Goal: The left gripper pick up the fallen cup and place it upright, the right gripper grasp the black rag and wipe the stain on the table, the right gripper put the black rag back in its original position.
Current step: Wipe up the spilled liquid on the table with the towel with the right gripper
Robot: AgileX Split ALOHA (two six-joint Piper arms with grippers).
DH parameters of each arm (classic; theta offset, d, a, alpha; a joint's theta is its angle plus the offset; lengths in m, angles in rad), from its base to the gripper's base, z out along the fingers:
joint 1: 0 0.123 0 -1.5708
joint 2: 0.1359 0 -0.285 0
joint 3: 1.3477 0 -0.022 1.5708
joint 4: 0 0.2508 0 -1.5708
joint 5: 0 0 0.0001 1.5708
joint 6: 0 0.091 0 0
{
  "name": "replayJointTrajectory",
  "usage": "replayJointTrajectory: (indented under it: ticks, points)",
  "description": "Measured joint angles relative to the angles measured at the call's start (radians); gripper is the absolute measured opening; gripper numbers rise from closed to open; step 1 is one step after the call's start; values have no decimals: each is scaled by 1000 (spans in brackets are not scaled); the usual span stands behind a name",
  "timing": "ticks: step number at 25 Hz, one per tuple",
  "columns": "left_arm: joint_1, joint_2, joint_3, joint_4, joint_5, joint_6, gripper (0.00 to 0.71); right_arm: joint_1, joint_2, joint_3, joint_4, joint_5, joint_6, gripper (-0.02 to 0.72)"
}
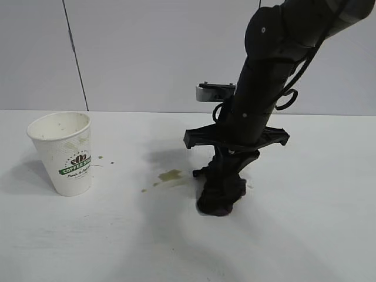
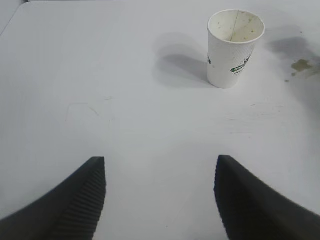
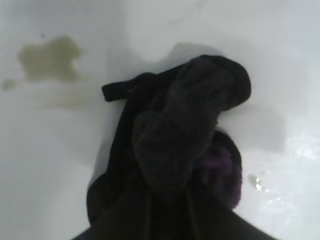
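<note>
Standing upright on the white desk [image 1: 305,235], the cup [image 1: 63,153] carries a green banner on its textured white wall that reads "COFFEE STAR", with a small bean-like emblem above it and a line of finer script below that is too small to read. Brownish specks dot the inside of its wall near the rim; the exterior view shows no liquid in it, and the bottom cannot be seen. In the left wrist view the same cup [image 2: 234,47] stands well ahead of the left tool [image 2: 160,200], whose two black fingers are spread wide apart with nothing between them, high over bare desk.

Near the middle of the desk lies the stain [image 1: 170,175], a yellowish-brown blotch with a few small droplets trailing toward the cup. Just beside it, on the side away from the cup, the black rag [image 1: 221,191] is pressed down onto the desk as a lumpy wad with a purplish tinge. The right tool [image 1: 224,170] points steeply downward from its thick black arm and is clamped narrowly on the upper part of the rag. In the right wrist view the rag [image 3: 175,150] fills the lower middle of the picture, with the stain [image 3: 49,59] apart from its edge and small wet glints on the desk at the other side.
</note>
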Motion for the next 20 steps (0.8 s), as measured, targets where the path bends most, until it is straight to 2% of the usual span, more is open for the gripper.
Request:
replayJointTrajectory:
  ticks: [3, 6, 12, 16, 20]
  points:
    - [0, 0, 0, 0, 0, 0, 457, 39, 0, -4, 91, -32, -32, 62]
    - [0, 0, 0, 0, 0, 0, 457, 104, 2, -4, 133, -140, -48, 62]
    - [0, 0, 0, 0, 0, 0, 457, 213, 67, -4, 145, -369, -51, 62]
    - [0, 0, 0, 0, 0, 0, 457, 242, 122, -6, 150, -456, -51, 62]
    - [0, 0, 0, 0, 0, 0, 457, 242, 129, -13, 143, -486, -51, 62]
